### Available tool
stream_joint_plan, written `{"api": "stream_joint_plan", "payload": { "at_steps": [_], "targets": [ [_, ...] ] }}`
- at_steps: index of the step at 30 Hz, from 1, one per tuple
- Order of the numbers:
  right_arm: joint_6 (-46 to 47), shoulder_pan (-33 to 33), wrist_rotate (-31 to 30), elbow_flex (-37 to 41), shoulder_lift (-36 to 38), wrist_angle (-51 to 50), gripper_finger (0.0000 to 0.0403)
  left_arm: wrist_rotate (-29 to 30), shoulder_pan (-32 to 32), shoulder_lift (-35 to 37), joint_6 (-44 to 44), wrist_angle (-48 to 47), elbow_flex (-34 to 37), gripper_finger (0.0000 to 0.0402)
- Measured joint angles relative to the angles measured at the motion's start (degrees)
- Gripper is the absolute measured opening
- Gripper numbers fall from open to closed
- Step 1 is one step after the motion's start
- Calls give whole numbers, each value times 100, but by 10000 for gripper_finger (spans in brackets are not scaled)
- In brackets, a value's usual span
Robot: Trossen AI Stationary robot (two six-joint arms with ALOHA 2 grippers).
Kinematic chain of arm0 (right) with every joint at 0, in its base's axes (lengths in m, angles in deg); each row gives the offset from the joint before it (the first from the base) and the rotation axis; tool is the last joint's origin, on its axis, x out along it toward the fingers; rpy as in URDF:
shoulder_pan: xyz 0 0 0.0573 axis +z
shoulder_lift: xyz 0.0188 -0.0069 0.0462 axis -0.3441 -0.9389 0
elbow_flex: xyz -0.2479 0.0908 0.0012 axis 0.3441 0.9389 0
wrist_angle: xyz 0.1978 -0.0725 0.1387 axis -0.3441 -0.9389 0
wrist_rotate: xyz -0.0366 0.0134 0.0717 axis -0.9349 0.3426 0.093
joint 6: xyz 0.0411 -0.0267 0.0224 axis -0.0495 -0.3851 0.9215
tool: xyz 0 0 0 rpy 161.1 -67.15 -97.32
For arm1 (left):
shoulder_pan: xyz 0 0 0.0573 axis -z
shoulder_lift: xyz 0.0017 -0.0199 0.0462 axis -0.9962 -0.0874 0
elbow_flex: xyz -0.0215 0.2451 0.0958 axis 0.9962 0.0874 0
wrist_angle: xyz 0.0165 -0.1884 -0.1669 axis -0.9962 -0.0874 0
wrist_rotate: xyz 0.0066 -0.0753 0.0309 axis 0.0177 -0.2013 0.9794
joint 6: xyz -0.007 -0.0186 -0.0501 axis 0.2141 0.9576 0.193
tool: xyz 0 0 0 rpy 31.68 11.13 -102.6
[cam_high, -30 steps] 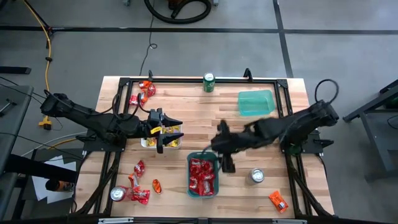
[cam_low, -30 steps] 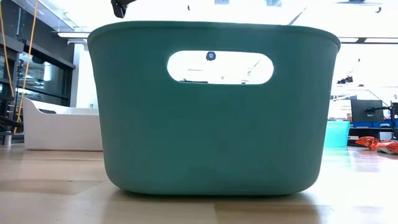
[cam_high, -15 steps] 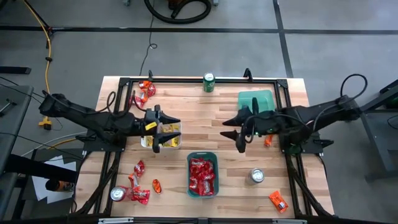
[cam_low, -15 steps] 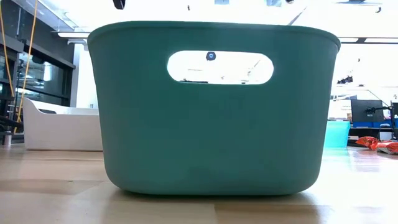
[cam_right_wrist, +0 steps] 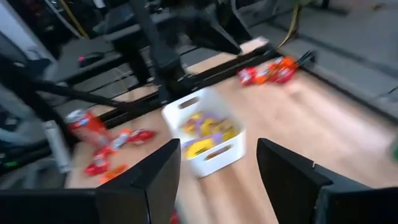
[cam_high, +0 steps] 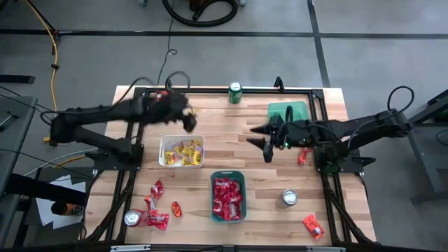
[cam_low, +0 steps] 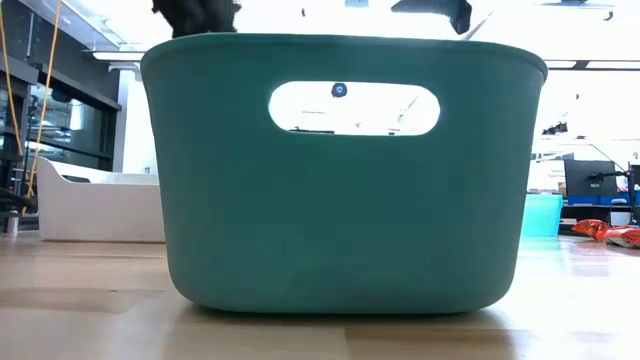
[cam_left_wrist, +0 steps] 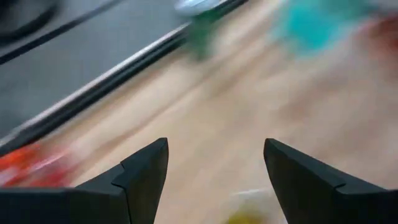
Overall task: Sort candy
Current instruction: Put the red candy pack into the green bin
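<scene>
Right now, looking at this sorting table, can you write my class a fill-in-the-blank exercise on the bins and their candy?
1. The white bin holds ____ candy.
2. The dark green bin holds ____ candy.
3. The green can stands at the table's ____ edge in the high view.
4. The right gripper has ____ jaws and holds nothing.

Missing words: yellow; red; far; open

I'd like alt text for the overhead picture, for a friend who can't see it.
Two dark robot arms reach over a wooden table, the left gripper and right gripper both open and empty. Between them sit a white bin of yellow candy and a teal bin of red candy; loose candy and drink cans lie around.
</scene>
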Motion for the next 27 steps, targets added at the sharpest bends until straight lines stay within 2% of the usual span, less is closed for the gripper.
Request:
{"api": "stream_joint_plan", "payload": {
  "at_steps": [2,5,9,12,18,21,27],
  "targets": [
    [-391,-263,202,-2,34,-42,206,-8,-733,-313,-53,-819,-236,252],
    [-765,-692,747,-2,55,-45,206,-269,-1832,-744,-46,-1324,-328,252],
    [-943,-1193,1490,-2,55,-46,206,-701,-3022,-1353,-221,-1545,-225,252],
    [-943,-1471,1781,-2,55,-47,206,-855,-3610,-1831,-378,-1448,-214,252],
    [-845,-1846,1791,-2,55,-47,206,-1343,-4054,-2578,-793,-784,-367,252],
    [-665,-1978,1784,-2,55,-47,206,-1273,-4049,-2968,-1131,-804,-608,252],
    [-493,-2168,1782,-2,55,-45,206,-767,-4063,-3689,-1806,-870,-1094,252]
  ]
}}
